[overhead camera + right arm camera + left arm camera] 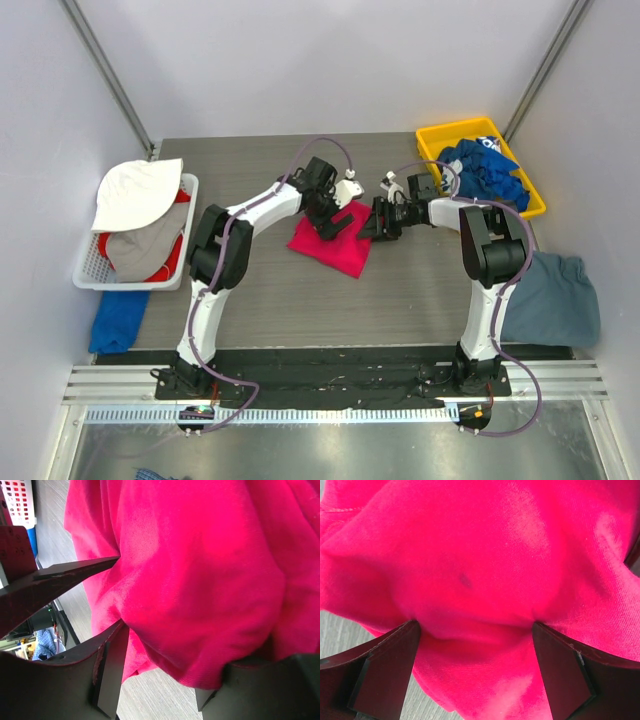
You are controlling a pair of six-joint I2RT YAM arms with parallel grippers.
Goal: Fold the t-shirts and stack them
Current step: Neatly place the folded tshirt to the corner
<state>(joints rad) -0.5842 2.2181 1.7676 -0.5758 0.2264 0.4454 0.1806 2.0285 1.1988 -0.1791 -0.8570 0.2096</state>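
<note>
A bright pink-red t-shirt (335, 248) lies bunched in the middle of the table. My left gripper (335, 222) is down on its far left part. In the left wrist view the pink cloth (480, 560) fills the frame, and the left gripper (475, 630) has its jaws wide apart with a fold bulging between them. My right gripper (373, 226) is at the shirt's right edge. In the right wrist view it (172, 650) is about half open around a bunched fold of the shirt (200, 580). Royal blue t-shirts (485, 172) fill a yellow bin (436, 137). A slate grey-blue t-shirt (555, 295) lies at the right.
A white basket (84, 272) at the left holds white, grey and red cloth. A blue cloth (118, 318) lies in front of it. Grey walls close in on both sides. A dark finger of the other gripper (60, 577) shows beside the shirt in the right wrist view.
</note>
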